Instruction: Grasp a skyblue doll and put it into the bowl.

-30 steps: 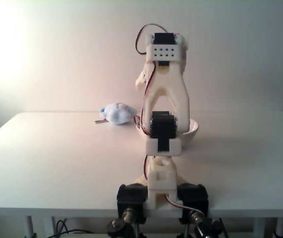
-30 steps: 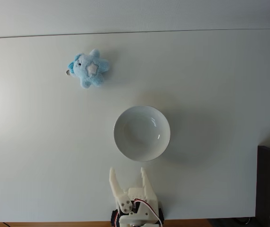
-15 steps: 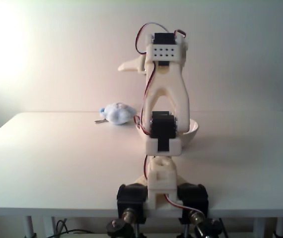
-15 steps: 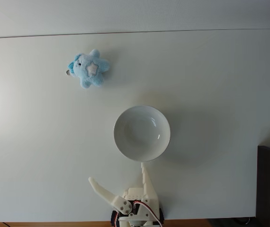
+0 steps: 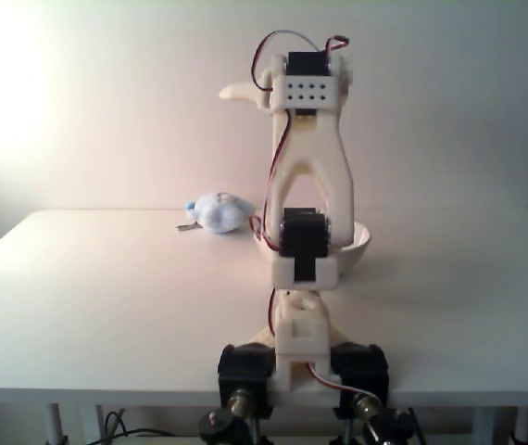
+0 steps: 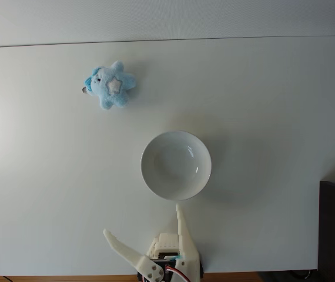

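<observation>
And the cream-white two-finger gripper (image 6: 141,218) is spread wide now in the fixed view from above: one finger (image 6: 120,249) splays out toward the upper left, the other (image 6: 180,218) points straight up the picture at the rim of the round, smooth white bowl (image 6: 176,165), stopping just short of it. A second ago those jaws stood as a narrow V; half a second ago they had already parted, and now the splayed finger has swung a little further out and lower in that view. Nothing is held between them.

From the fixed view at table level, the cream-white robot arm (image 5: 308,185) stands a touch taller than before, its black servo and red wires riding higher, and a pale fingertip (image 5: 239,92) juts out to the left of the arm's head, where a second ago only a small bit of it showed.

The small, soft skyblue plush doll (image 6: 111,85) with the pale star patch has not moved: it lies flat on the white table (image 6: 273,106), up and left of the bowl in the view from above, well apart from it and from the gripper. At table level the doll (image 5: 220,212) sits left of the arm, with the bowl (image 5: 357,243) half hidden behind the arm. The bowl holds nothing and has not shifted.
</observation>
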Robot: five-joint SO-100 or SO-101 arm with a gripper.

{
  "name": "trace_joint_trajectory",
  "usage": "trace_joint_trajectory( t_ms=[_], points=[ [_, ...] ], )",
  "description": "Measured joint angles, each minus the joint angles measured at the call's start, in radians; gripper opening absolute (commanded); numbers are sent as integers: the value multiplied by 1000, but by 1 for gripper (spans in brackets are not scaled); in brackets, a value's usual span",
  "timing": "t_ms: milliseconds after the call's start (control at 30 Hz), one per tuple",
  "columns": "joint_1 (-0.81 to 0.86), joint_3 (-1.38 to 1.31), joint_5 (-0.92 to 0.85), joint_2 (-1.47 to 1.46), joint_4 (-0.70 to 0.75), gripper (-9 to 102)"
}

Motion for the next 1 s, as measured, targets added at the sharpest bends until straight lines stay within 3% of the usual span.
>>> trace_joint_trajectory(
  t_ms=[600,1000],
  points=[
    [-2,-618,2,-871,-3,69],
    [-101,-1034,2,-1405,-3,69]
  ],
)
